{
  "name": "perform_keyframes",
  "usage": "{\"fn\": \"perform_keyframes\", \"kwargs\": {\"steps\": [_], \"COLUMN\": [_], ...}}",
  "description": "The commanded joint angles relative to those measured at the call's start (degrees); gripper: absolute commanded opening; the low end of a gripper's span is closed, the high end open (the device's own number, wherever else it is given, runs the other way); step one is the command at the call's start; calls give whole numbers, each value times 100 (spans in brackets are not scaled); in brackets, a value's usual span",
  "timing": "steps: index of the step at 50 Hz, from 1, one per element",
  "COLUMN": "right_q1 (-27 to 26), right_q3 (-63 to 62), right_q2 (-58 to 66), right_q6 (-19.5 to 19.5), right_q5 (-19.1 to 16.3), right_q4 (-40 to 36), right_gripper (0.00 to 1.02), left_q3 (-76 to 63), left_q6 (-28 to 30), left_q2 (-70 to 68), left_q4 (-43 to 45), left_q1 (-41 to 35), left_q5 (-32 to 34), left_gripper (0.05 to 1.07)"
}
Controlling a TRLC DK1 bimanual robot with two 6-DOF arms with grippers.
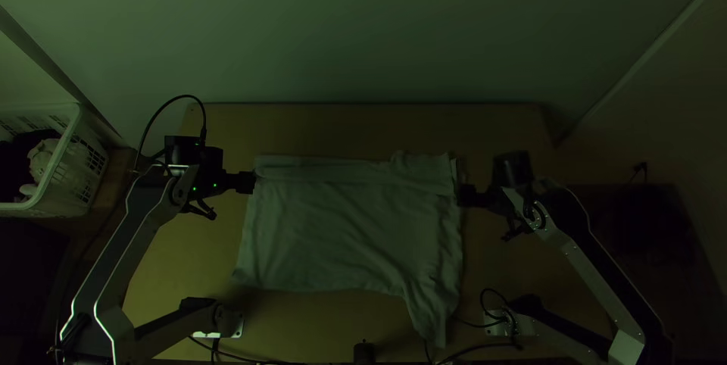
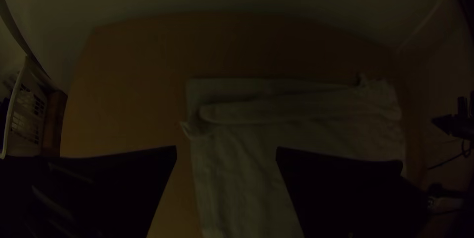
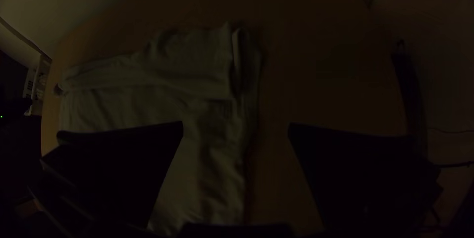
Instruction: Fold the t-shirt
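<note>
Across the desk lies the t-shirt, a strip folded over along its far edge. The left pincer and right pincer are spread at its sides. Soft, probably light, it should sag easily; pinch both far corners through every layer.

Pale t-shirt spread on the table; far edge folded over.

So there's a white basket sitting off the table's left edge with some pale stuff and dark stuff inside, plus a plain wall past the far edge.
</note>
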Motion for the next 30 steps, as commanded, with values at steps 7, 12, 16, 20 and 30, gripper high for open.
{"fn": "perform_keyframes", "kwargs": {"steps": [7,12,16,20,30], "right_q1": [442,635,688,661,960], "right_q3": [-282,-387,-528,-765,-1196], "right_q2": [-431,-642,-835,-994,-1099], "right_q6": [338,399,742,1304,1471], "right_q5": [-73,-257,-574,-978,-1312], "right_q4": [-657,-1000,-1308,-1527,-1835], "right_gripper": [98,99,98,98,98], "left_q3": [-332,-472,-507,-586,-956], "left_q6": [351,465,509,632,685], "left_q2": [-768,-1163,-1251,-1251,-1243], "left_q4": [-1120,-1428,-1823,-2131,-2781], "left_q1": [-37,-55,-55,-28,51], "left_q5": [71,71,36,-70,-246], "left_gripper": [103,103,103,103,103]}}
